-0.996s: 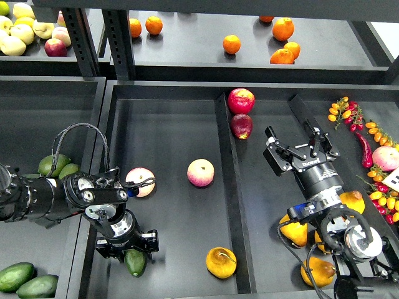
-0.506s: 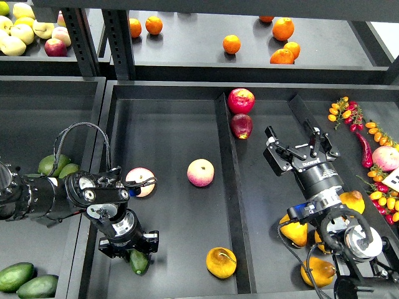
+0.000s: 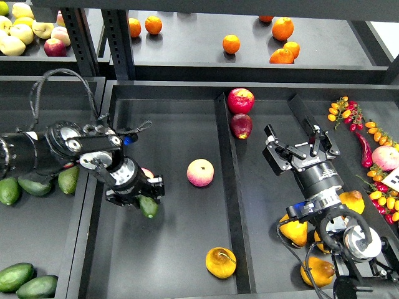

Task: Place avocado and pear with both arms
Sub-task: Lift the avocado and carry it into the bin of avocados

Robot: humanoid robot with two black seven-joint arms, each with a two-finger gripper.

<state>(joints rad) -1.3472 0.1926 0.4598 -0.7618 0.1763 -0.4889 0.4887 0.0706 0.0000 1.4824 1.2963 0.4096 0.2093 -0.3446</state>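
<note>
The left end effector (image 3: 144,200) grips the smooth dark green teardrop avocado (image 3: 148,206) above the tray, while the right end effector (image 3: 300,141) hangs spread open, empty.

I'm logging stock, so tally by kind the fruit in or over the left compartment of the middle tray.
Peach: 2, the second mostly hidden behind the left gripper
Avocado: 1, held in that gripper above the tray floor
Pear: 1
Total: 4
</note>
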